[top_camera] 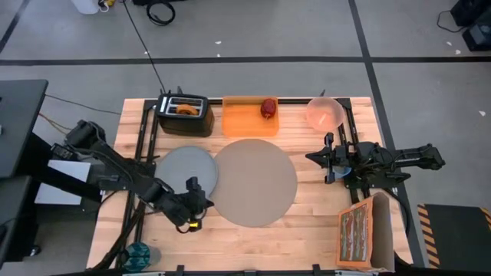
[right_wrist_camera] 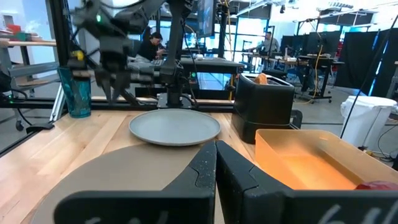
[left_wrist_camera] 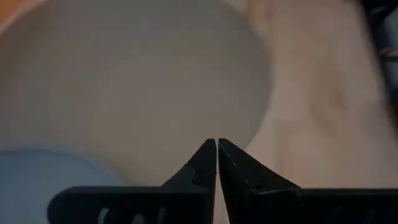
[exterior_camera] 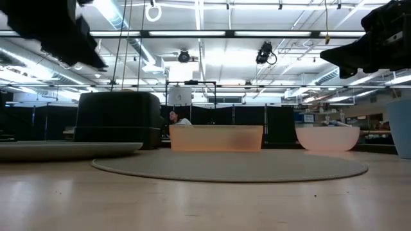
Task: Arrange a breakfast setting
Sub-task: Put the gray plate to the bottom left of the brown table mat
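Observation:
The round grey-brown placemat point(top_camera: 255, 182) lies flat on the table's middle. The grey plate point(top_camera: 188, 170) lies to its left, rim against the mat's edge. The browned bagel point(top_camera: 184, 108) stands in the black toaster point(top_camera: 184, 115). The red apple point(top_camera: 268, 107) lies in an orange tray point(top_camera: 249, 116). The pink bowl point(top_camera: 324, 113) stands at the far right. The blue cup point(exterior_camera: 401, 128) stands under my right arm. The spoon is out of view. My left gripper point(top_camera: 192, 186) is shut and empty, above the plate's near right rim point(left_wrist_camera: 37, 180). My right gripper point(top_camera: 311, 157) is shut and empty, right of the mat.
A teal tumbler point(top_camera: 138, 253) stands at the near left corner. An open cardboard box point(top_camera: 362, 232) stands at the near right. Bare wood shows along the table's near edge. People sit at desks beyond the table in the right wrist view point(right_wrist_camera: 149, 43).

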